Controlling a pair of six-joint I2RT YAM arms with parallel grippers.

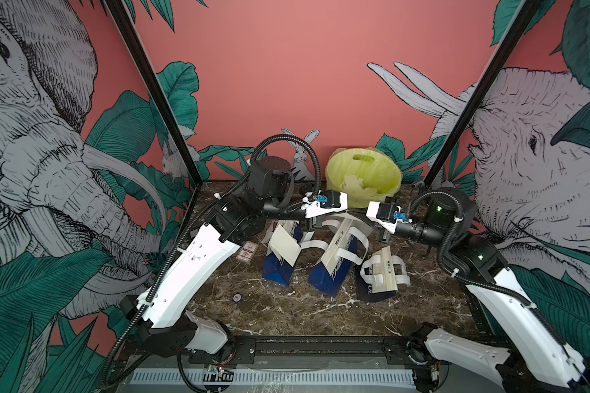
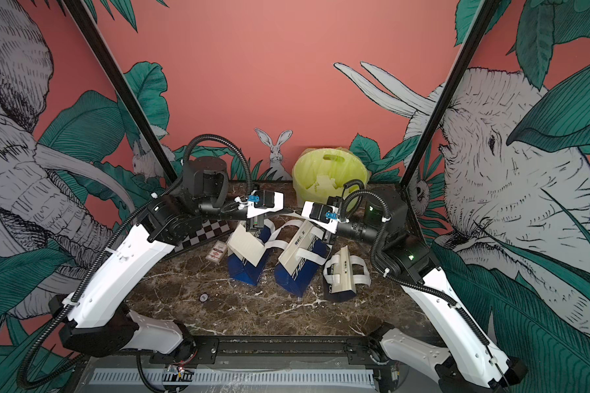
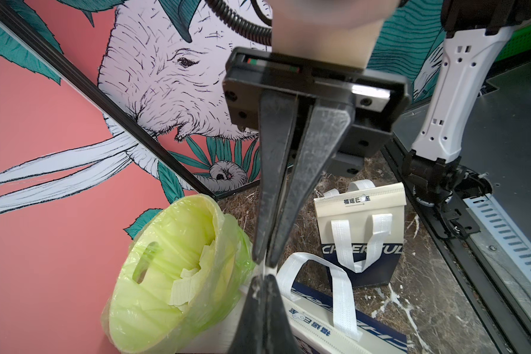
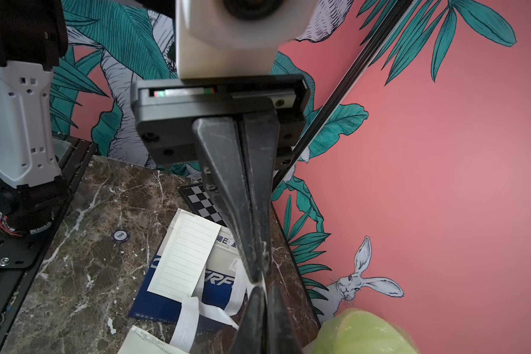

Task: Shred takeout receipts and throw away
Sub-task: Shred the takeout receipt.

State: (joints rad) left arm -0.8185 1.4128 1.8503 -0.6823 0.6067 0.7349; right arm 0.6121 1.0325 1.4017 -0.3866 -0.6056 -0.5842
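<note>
Takeout receipt, a thin white lined paper slip (image 1: 285, 245), lies on the leftmost blue-and-cream fabric bag (image 1: 275, 272) in both top views. Torn white scraps (image 1: 355, 185) sit in the green-lined bin (image 1: 384, 170).
Left wrist: left gripper (image 3: 264, 265) fingers together, pinching a white sliver (image 3: 265, 271), probably receipt.
Right wrist: right gripper (image 4: 259, 277) clamps it too, tip to tip.

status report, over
Left gripper and right gripper shut, tip to tip, on a white strip. One receipt whole on a bag. Shreds in bin. Nothing blocking.

Three blue bags (image 1: 276, 272), seemingly two receipts (image 1: 285, 247), one lined bin (image 1: 387, 170), several shreds (image 1: 353, 186), one card (image 1: 247, 252), one chip (image 1: 236, 298).
</note>
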